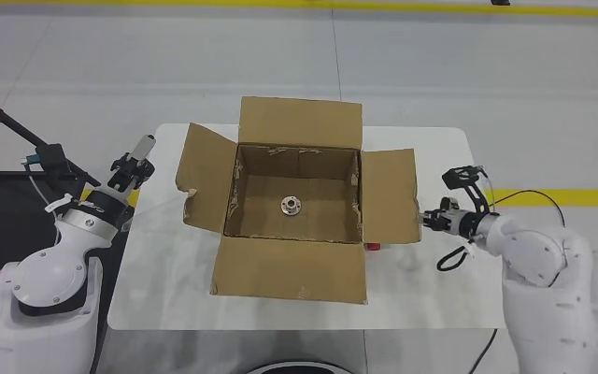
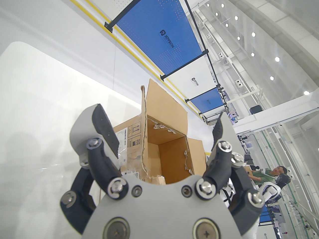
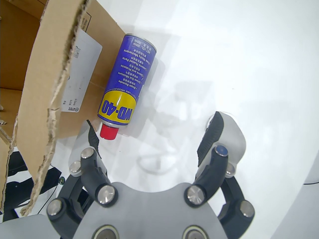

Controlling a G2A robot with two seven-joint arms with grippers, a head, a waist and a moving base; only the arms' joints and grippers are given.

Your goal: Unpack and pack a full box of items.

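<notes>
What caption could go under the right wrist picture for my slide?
The open right end effector hovers near a blue spray can lying beside the cardboard box on the white table.

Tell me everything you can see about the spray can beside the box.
The spray can is a metal-looking cylinder, blue with a yellow band near its red cap and small print along its body. It lies on its side on the white table, lengthwise against the outer wall of the cardboard box, beneath an opened flap. The open right gripper sits just past the cap end and is not gripping the can.
</notes>
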